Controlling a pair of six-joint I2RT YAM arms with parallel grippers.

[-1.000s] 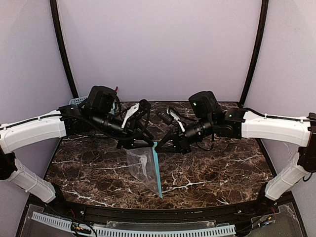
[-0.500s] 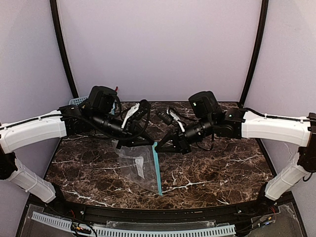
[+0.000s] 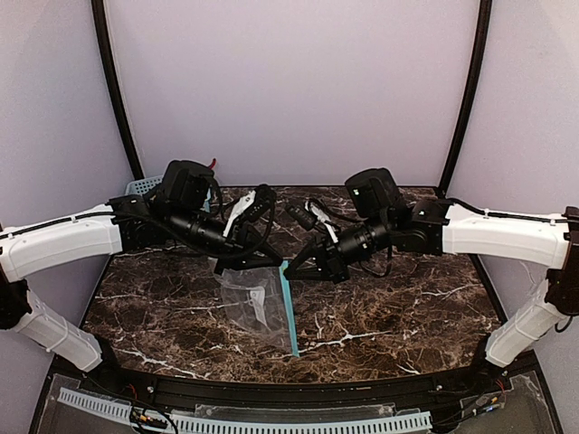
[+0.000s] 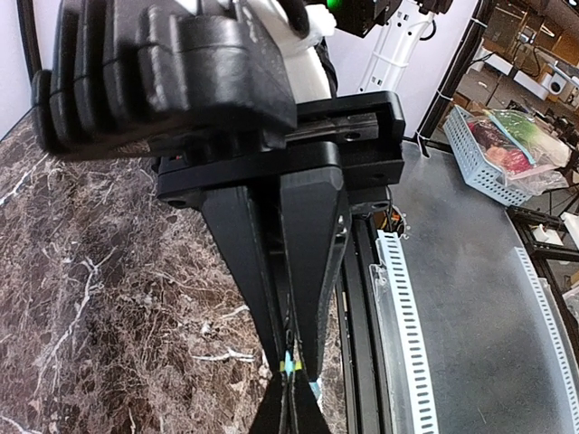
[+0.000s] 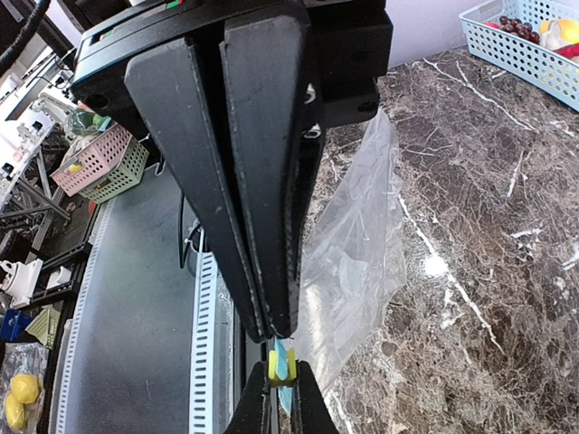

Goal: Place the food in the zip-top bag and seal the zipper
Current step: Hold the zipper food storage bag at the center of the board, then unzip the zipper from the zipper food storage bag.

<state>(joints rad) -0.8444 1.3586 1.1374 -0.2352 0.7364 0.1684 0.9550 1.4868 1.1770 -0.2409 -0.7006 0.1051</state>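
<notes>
Left hand and right hand are pinching the zipper of the zip-top bag.
The clear, crinkled bag is hanging above the dark marbled bench, its teal zipper running along its right edge. Both hands are meeting tip to tip, each clamped shut on the zipper's far end. Beyond the bag's far-left corner, a blue mesh basket is holding the purple grape bunch and a yellow piece.
</notes>
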